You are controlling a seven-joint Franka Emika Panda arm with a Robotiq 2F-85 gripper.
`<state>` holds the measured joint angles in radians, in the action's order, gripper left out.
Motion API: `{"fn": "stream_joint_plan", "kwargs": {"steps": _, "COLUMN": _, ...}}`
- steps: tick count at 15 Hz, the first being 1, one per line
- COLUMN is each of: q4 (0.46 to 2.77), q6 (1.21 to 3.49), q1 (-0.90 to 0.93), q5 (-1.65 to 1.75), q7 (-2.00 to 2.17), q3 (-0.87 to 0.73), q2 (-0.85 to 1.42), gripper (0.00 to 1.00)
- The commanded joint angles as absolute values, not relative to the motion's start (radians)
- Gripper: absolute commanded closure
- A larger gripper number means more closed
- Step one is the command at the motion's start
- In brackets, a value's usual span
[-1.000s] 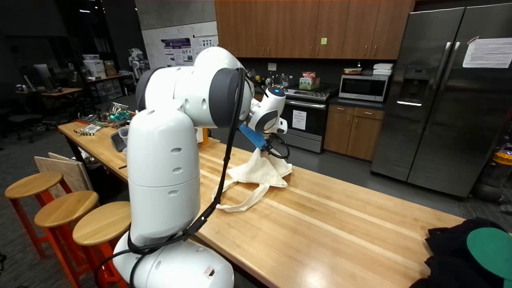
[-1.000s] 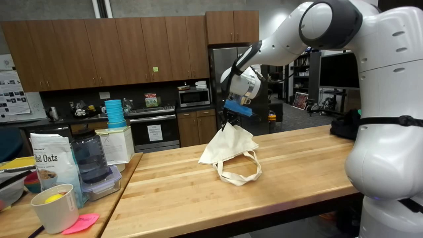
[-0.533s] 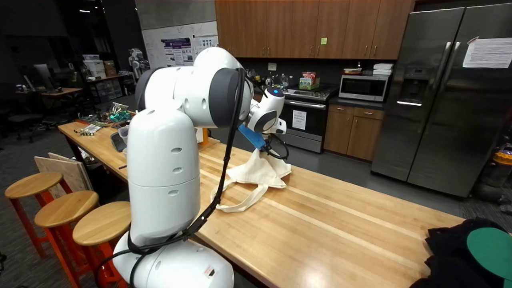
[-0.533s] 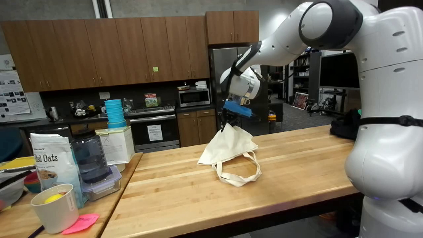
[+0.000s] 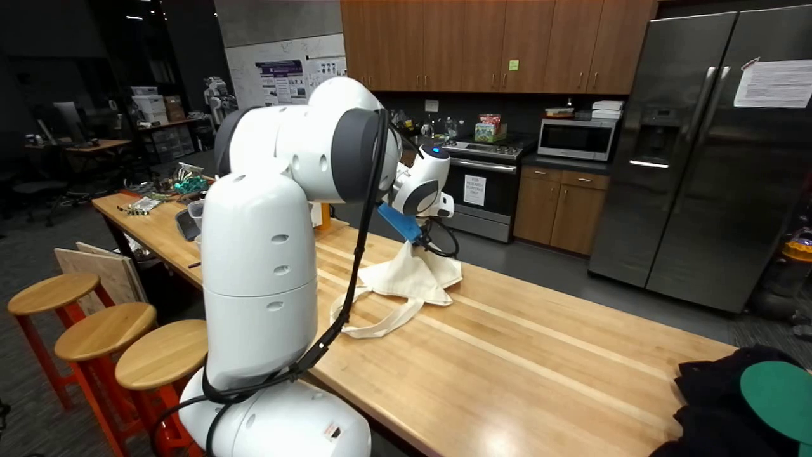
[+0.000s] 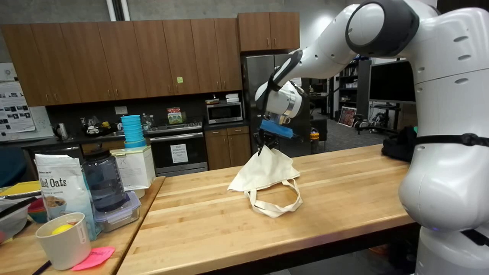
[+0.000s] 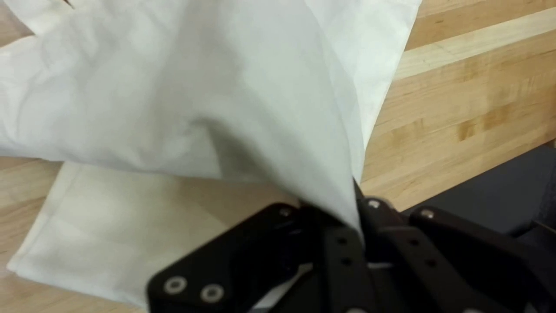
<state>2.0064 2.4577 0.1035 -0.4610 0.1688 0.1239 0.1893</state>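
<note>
- Wrist view: my claw (image 7: 341,208) pinches the cream tote bag (image 7: 260,91), partly resting on the butcher-block table (image 7: 451,100)
- In an exterior view, a mug (image 6: 64,246) holds something yellow (image 6: 62,229) beside an oats pouch (image 6: 63,183)

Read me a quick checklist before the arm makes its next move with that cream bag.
1. Pincer shut on the cream bag: ok, the wrist view shows the cloth pinched between its jaws.
2. Bag clear of the table: not ok, its lower part rests there.
3. Handles off the table: not ok, they lie loosely on it.
4. Bag empty: cannot tell, its inside is hidden.
5. Black bundle away from the bag: ok, well apart.
</note>
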Motion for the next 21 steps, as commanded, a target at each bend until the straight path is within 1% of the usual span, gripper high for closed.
{"fn": "stream_joint_plan", "kwargs": {"steps": 1, "q4": 2.039, "q6": 2.472, "q1": 0.098, "q5": -0.449, "q7": 0.184, "q3": 0.119, "q2": 0.158, "gripper": 0.99}}
{"fn": "stream_joint_plan", "kwargs": {"steps": 21, "q4": 2.144, "q6": 2.538, "q1": 0.074, "q5": -0.457, "q7": 0.135, "q3": 0.108, "q2": 0.140, "gripper": 0.99}}
